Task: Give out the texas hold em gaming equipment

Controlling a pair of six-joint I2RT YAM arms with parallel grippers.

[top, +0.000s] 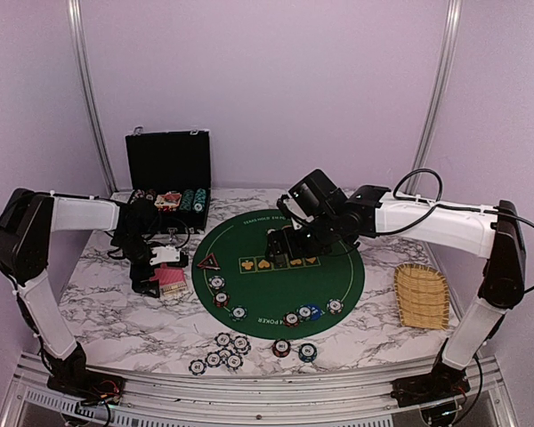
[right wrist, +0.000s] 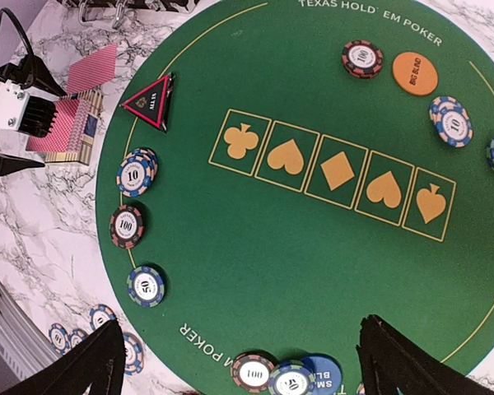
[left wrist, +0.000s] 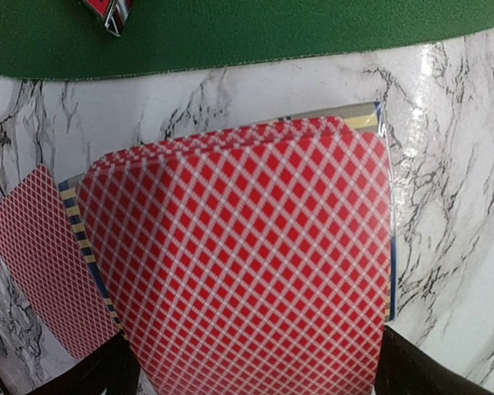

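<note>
The left gripper stands wide open, one black finger on each side of the stack of red diamond-backed playing cards. The stack lies on a yellow-and-blue-edged box on the white marbled tabletop, just off the left rim of the round green felt poker mat. Whether the fingers press the stack I cannot tell. The right gripper is also open and empty, hanging over the mat.

Nearest, at the bottom centre of the top view, a cluster of stripe-edged round poker chips sits on the marble. Further in, chip piles line the mat's lower rim beside the blue round small-blind button. More chips climb its left edge. The black triangular all-in marker lies at the mat's left. The orange round big-blind button is at the upper right of the right wrist view. A woven yellow tray rests at the right. Farthest back, the black hinged case stands open with chips in it.

Chips and buttons look largely distributed. The five yellow card outlines are bare and only a single red-backed card lies apart from the stack, so dealing seems to be what remains.
</note>
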